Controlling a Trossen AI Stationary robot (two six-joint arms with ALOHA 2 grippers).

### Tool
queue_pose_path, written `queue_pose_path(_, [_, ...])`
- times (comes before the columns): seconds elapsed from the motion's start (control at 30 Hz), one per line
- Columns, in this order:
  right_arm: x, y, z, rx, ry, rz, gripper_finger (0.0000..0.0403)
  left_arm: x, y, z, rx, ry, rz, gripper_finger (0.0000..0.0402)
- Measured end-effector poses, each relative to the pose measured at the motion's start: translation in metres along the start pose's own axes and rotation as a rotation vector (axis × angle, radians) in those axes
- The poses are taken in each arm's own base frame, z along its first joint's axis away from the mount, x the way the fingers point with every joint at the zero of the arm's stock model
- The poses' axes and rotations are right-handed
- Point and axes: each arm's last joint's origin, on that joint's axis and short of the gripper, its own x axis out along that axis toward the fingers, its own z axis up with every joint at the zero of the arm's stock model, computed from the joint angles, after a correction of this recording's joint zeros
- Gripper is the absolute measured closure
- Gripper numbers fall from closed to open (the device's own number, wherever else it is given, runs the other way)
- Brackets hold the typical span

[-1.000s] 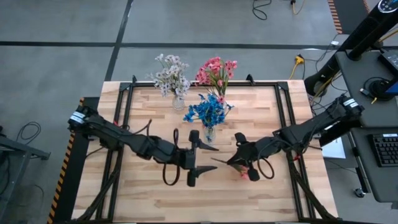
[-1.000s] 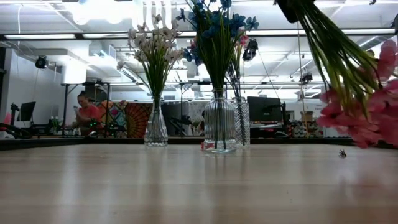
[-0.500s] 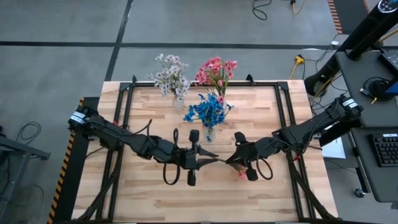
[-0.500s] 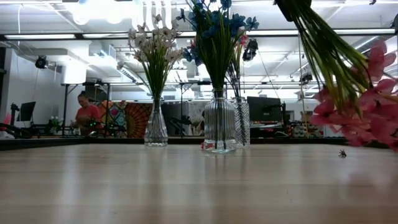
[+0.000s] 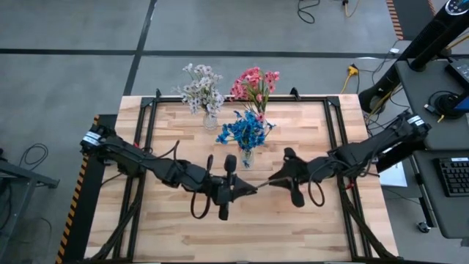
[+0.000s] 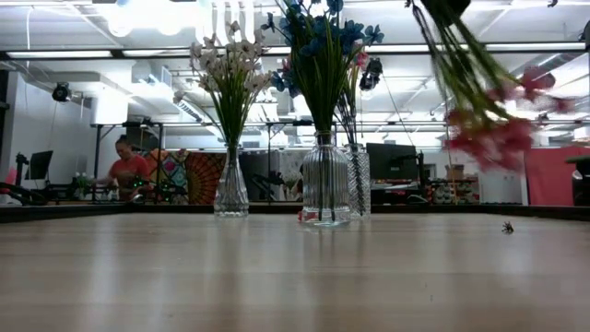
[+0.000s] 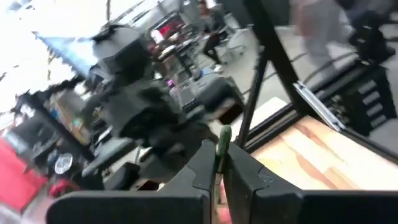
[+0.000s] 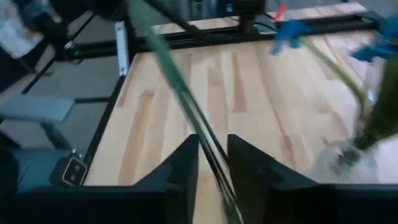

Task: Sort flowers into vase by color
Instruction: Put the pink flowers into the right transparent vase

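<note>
With the left gripper (image 5: 236, 190) clenched on the pink spray's stem (image 7: 222, 142), I'd want the right gripper (image 5: 287, 178) slackening slowly so nothing drops mid-handover.

L hand (image 5: 236, 192) clamped, R hand (image 5: 282, 176) ajar.

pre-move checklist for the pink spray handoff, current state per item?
1. Left gripper shut on the pink flower stem: ok.
2. Right gripper let go: cannot tell; the stem runs between its fingers, which stand slightly apart.
3. Blossoms off the table: ok, they hang in the air in the low view.
4. Pink vase upright: ok, behind the blue vase.
5. Path to it free: not ok, the blue vase stands between.
</note>
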Motion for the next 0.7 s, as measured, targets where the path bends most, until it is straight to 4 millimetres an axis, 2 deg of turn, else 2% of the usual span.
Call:
queue_pose_path(0.2, [-0.022,-0.004,0.010,0.168,0.010,-0.050,0.0271,0.002,-0.005,-0.006,0.124,-0.007,-0.043,0.0401])
queue_pose_path(0.37, [-0.036,-0.002,0.016,0.399,0.003,-0.027,0.0232,0.012,-0.014,-0.017,0.161,0.017,-0.054,0.0401])
queue_pose_path(0.47, [-0.038,0.011,0.015,0.525,0.001,0.055,0.0217,0.018,-0.020,-0.023,0.167,0.049,-0.038,0.0401])
queue_pose_path(0.57, [-0.035,0.035,0.007,0.641,0.002,0.145,0.0206,0.023,-0.026,-0.026,0.179,0.081,-0.014,0.0401])
queue_pose_path(0.7, [-0.029,0.066,-0.010,0.753,-0.023,0.108,0.0200,0.025,-0.038,-0.027,0.226,0.114,0.031,0.0401])
